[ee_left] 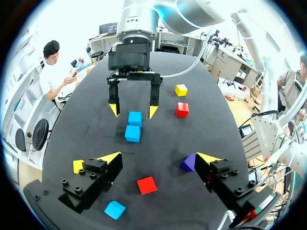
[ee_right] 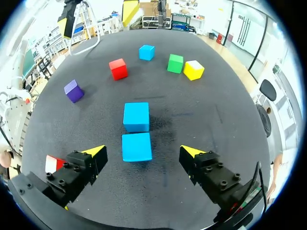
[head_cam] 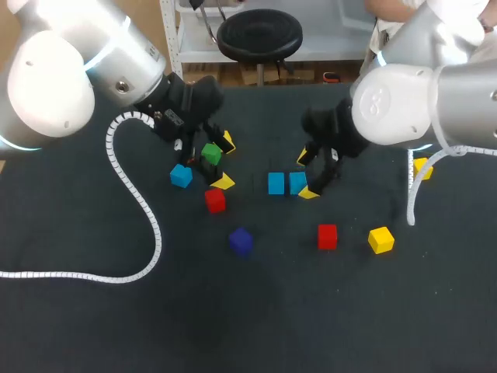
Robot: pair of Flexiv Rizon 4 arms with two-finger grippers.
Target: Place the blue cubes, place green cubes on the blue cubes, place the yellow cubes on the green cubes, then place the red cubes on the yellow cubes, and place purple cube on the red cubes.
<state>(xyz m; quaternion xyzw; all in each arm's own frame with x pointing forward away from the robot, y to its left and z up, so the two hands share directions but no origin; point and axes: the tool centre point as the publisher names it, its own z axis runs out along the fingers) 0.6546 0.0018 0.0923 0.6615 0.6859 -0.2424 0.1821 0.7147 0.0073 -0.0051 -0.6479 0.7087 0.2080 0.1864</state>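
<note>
Two blue cubes (head_cam: 276,183) (head_cam: 297,183) sit side by side at mid-table. My right gripper (ee_right: 144,152) is open and straddles the nearer blue cube (ee_right: 136,146) without touching it; the other blue cube (ee_right: 136,116) lies just ahead. My left gripper (ee_left: 159,158) hangs open and empty above the table, a red cube (ee_left: 147,185) below it. In the head view the left gripper (head_cam: 225,162) stands over a green cube (head_cam: 211,153). A third blue cube (head_cam: 181,176), a red cube (head_cam: 215,200) and a purple cube (head_cam: 241,241) lie nearby.
A second red cube (head_cam: 327,236) and a yellow cube (head_cam: 380,239) lie front right, another yellow cube (head_cam: 422,167) under my right arm. A yellow cube (ee_right: 194,70) sits beside the green cube (ee_right: 175,63). A white cable (head_cam: 147,217) trails across the left side.
</note>
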